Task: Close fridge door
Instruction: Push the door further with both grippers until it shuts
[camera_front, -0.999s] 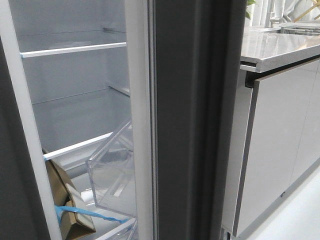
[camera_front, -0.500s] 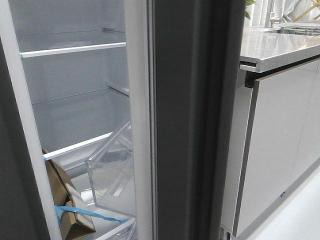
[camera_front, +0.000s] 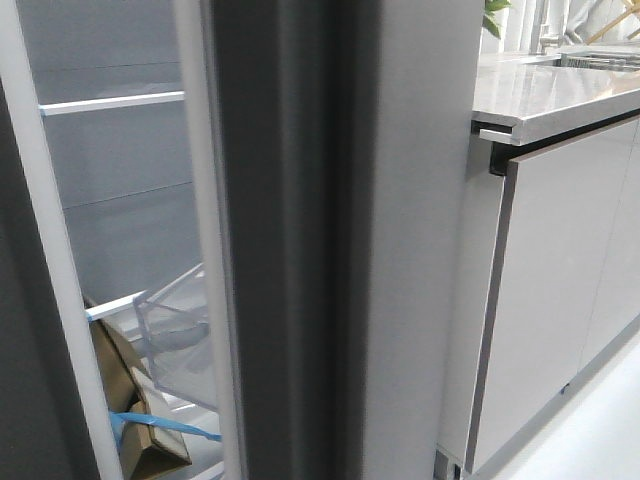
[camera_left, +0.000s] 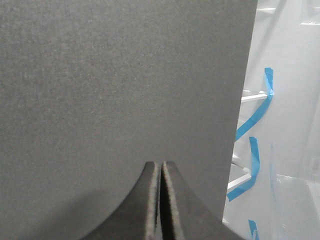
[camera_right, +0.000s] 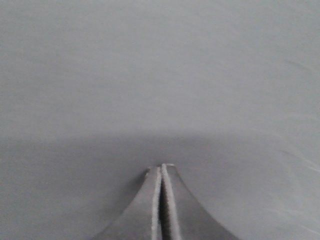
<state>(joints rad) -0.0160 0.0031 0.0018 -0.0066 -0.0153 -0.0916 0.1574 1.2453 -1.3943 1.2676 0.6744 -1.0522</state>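
Observation:
The fridge door (camera_front: 300, 250) stands edge-on in the middle of the front view, a thick dark-grey slab with a white inner lining (camera_front: 205, 250) and a clear bin (camera_front: 175, 335) on its inner side. It is partly open, and a narrow strip of the fridge interior shows to its left. Neither gripper shows in the front view. My right gripper (camera_right: 161, 166) is shut and empty, its tips at a plain grey face (camera_right: 160, 75) that fills its view. My left gripper (camera_left: 161, 164) is shut and empty, close to a flat dark-grey door face (camera_left: 120, 80).
Inside the fridge are white shelves (camera_front: 110, 103), a cardboard box (camera_front: 125, 390) and blue tape (camera_front: 150, 422). Blue tape (camera_left: 260, 107) also shows past the dark door's edge. Glossy pale-grey cabinet doors (camera_front: 560, 280) under a stone countertop (camera_front: 560, 95) stand right of the fridge.
The fridge door has swung left, narrowing the opening. More of its outer face shows, and less of the shelves and the clear bin.

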